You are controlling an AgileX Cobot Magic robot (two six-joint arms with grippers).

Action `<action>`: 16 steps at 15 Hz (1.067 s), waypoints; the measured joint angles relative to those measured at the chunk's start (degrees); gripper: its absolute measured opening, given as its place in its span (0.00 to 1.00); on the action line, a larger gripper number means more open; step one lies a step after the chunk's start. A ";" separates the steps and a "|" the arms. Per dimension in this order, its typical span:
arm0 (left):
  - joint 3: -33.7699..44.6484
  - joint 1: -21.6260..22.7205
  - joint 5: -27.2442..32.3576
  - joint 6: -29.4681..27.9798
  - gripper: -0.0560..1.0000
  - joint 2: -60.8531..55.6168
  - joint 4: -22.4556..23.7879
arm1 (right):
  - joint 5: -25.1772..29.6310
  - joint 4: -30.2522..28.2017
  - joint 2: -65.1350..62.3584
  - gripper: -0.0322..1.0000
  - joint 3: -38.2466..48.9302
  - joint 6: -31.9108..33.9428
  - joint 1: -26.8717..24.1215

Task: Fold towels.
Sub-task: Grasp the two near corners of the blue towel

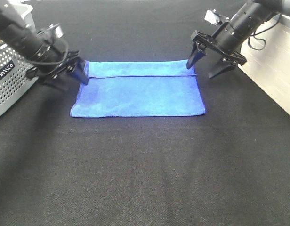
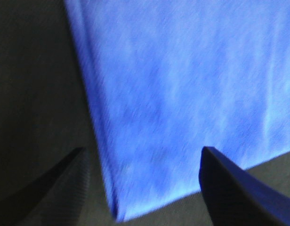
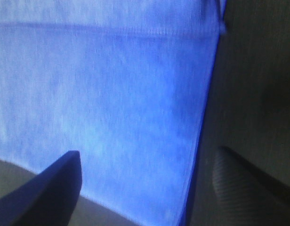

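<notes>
The towel (image 1: 138, 94) is laid lengthwise from left gripper (image 1: 67, 79) to right gripper (image 1: 200, 71); a corner is straddled by each one's spread jaws.

The towel (image 1: 138, 92) is spread on the table (image 1: 145, 179), with the basket (image 1: 8, 80) at nine o'clock, left gripper (image 1: 68, 80) at ten, right gripper (image 1: 200, 71) at two.

The left gripper (image 1: 67, 77) and the right gripper (image 1: 207, 63) pointed downward, angled inward from opposite sides, each with jaws spread wide and holding nothing.
</notes>
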 joint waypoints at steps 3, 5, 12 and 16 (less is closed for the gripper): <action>12.09 0.00 -4.58 -0.06 0.65 -5.79 -0.52 | -0.74 -0.06 -6.70 0.74 13.46 -1.72 0.00; 15.58 0.00 -5.44 -0.06 0.65 -6.82 -0.63 | -8.54 0.00 -12.38 0.74 26.30 -3.72 0.00; 16.04 0.00 -8.65 -0.06 0.73 -4.98 -5.56 | -21.14 4.98 -15.41 0.74 36.61 -10.49 0.00; 16.04 -1.89 -11.63 0.34 0.74 -2.98 -7.73 | -21.43 8.25 -13.06 0.74 36.61 -14.09 0.00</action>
